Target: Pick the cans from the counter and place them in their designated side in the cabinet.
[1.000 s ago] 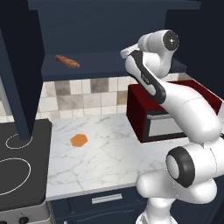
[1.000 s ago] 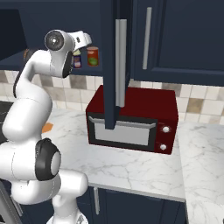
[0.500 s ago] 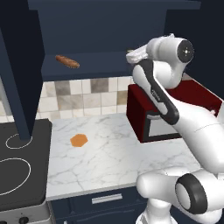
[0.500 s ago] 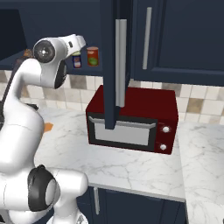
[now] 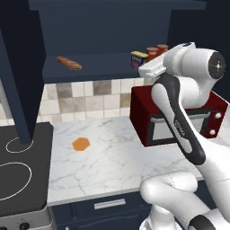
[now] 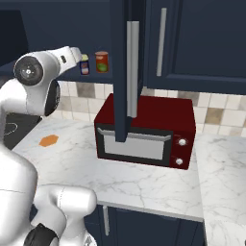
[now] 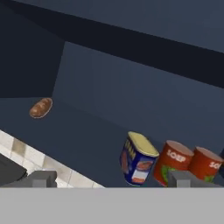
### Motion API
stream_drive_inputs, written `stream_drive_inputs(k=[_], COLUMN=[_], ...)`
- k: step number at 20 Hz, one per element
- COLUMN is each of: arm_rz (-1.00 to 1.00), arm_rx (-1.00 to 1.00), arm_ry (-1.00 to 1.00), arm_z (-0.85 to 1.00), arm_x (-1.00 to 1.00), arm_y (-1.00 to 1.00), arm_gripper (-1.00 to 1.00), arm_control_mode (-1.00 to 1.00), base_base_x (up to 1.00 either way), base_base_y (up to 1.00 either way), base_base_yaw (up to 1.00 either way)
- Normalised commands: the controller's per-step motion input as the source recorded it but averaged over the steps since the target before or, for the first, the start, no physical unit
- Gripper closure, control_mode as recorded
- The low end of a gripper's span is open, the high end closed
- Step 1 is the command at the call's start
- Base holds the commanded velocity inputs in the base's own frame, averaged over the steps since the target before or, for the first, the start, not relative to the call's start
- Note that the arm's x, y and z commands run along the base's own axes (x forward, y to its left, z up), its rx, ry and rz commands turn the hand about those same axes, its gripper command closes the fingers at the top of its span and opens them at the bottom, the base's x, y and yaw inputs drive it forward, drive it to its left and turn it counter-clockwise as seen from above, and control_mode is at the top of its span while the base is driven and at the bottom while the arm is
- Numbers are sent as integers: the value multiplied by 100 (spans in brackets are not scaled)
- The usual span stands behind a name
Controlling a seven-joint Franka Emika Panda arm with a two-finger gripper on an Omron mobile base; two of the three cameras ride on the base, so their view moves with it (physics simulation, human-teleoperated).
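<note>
On the right part of the cabinet shelf stand the cans in a row: a yellow-topped tin with blue sides and two red cans. In the left base view the yellow tin and the red cans sit just behind my hand. My gripper is open, its tips wide apart with nothing between them, a short way in front of the cans and apart from them. The right base view has the gripper just left of the tin and a red can.
A brown baguette lies on the shelf's left part. An orange hexagonal piece rests on the marble counter. The red microwave stands right of it, the black stovetop left. The open cabinet door hangs before the microwave.
My hand has backed away from the cans and dropped slightly, while the upper arm swung over. The gripper stayed open. The cans have not moved.
</note>
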Motion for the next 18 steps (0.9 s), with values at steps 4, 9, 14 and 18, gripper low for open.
stream_drive_inputs(k=[4, 9, 14, 18], arm_rz=[6, 6, 6, 6], arm_rx=[-4, -5, -5, -5], arm_ry=[3, 3, 3, 4], arm_z=[0, 0, 0, 0], arm_x=[-100, -100, -98, -93], arm_y=[8, 7, 5, 7], arm_gripper=[-100, -100, -100, -100], arm_control_mode=[-100, -100, -100, -100], base_base_x=[0, 0, 0, 0], base_base_y=[0, 0, 0, 0], base_base_yaw=[0, 0, 0, 0])
